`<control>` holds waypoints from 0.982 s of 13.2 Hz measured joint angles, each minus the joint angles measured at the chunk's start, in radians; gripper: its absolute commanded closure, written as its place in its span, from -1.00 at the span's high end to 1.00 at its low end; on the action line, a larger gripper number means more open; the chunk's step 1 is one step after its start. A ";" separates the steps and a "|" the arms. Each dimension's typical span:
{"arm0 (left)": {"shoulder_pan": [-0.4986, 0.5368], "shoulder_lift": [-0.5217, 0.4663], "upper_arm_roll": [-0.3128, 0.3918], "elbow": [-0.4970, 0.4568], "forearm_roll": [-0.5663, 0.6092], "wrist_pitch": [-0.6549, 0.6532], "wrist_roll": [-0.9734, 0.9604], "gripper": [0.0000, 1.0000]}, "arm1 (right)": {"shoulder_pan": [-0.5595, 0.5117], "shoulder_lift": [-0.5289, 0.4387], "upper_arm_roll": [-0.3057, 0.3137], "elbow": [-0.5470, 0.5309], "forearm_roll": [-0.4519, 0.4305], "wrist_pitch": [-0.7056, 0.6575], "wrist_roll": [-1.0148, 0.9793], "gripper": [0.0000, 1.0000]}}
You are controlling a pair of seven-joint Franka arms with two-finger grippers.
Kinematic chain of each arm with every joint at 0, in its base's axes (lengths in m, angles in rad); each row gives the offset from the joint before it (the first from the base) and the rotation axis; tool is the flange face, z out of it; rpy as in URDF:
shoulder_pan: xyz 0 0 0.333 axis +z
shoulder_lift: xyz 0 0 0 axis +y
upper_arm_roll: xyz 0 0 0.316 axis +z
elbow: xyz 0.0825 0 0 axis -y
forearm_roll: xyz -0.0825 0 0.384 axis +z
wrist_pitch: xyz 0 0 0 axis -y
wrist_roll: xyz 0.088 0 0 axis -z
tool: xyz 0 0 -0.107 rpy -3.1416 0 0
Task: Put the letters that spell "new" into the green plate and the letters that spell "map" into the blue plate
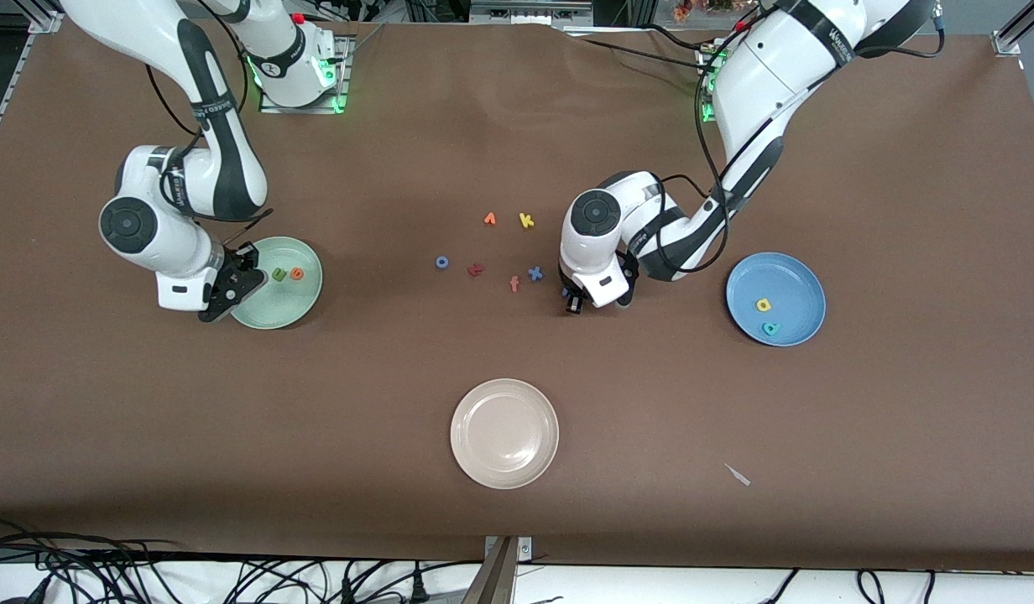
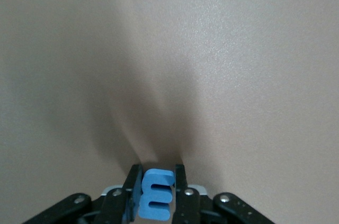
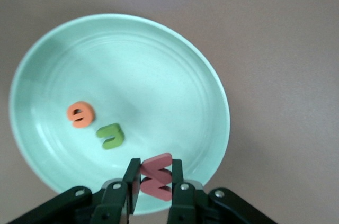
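Observation:
My left gripper (image 1: 574,304) is down at the table beside the blue x (image 1: 535,273). It is shut on the blue m (image 2: 156,200), which stands between its fingers (image 2: 180,179). My right gripper (image 1: 223,306) hangs over the rim of the green plate (image 1: 303,298) at the right arm's end, shut on the salmon w (image 3: 157,177). The green n (image 1: 279,273) and orange e (image 1: 297,273) lie side by side in that plate (image 3: 132,65). The blue plate (image 1: 794,281) at the left arm's end holds the yellow a (image 1: 764,305) and teal p (image 1: 771,328).
Loose letters lie mid-table: an orange arrow-like one (image 1: 489,219), a yellow k (image 1: 526,221), a blue o (image 1: 442,262), a dark red one (image 1: 476,269) and a salmon f (image 1: 514,284). A beige plate (image 1: 504,433) sits nearer the front camera, with a small white scrap (image 1: 738,475) beside it.

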 measured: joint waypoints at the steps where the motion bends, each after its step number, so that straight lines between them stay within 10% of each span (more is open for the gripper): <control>1: -0.001 0.000 0.000 0.000 0.003 0.000 0.001 -1.00 | 0.000 0.003 0.000 -0.030 0.001 0.048 0.001 -0.50; 4: -0.001 0.000 0.000 0.001 0.007 -0.007 0.045 -1.00 | -0.003 0.009 0.000 -0.064 0.073 0.082 0.004 -0.28; 6: -0.002 -0.002 -0.005 0.016 0.008 -0.085 0.166 -1.00 | -0.004 0.010 -0.001 -0.074 0.136 0.082 0.004 0.99; 13: 0.115 -0.029 0.000 0.105 -0.015 -0.478 0.991 -1.00 | -0.003 0.000 -0.002 -0.055 0.159 0.078 0.037 0.98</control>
